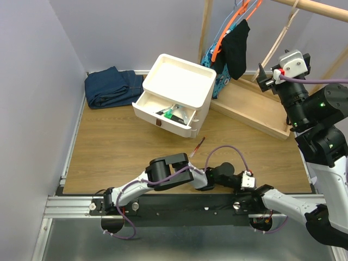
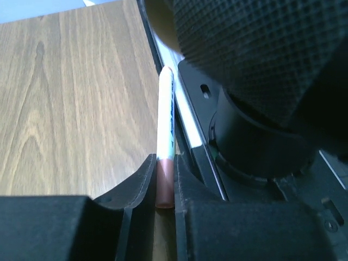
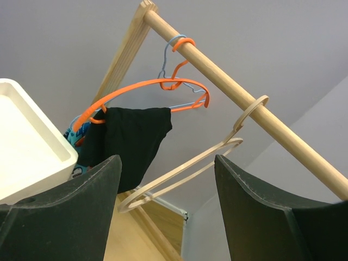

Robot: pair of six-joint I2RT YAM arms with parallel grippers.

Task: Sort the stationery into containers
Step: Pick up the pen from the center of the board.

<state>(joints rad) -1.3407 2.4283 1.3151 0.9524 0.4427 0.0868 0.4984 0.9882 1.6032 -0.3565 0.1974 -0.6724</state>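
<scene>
Between left jaws, slim white marker (image 2: 165, 141), pink cap

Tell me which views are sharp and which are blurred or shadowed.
Top external: evenly lit, sharp across the table and white drawer unit. Left wrist: marker fairly crisp, near end effector fingers dark and soft. Right wrist: wooden rail sharp, fingers in shadow.

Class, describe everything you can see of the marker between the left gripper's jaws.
The marker is slim, with a white barrel carrying bluish print and a dull pink cap, apparently plastic. It lies flat on the wooden table, alongside the dark rail at the table's near edge. Its capped end sits between the jaws of the left gripper, which look nearly closed around it; actual contact is unclear.
</scene>
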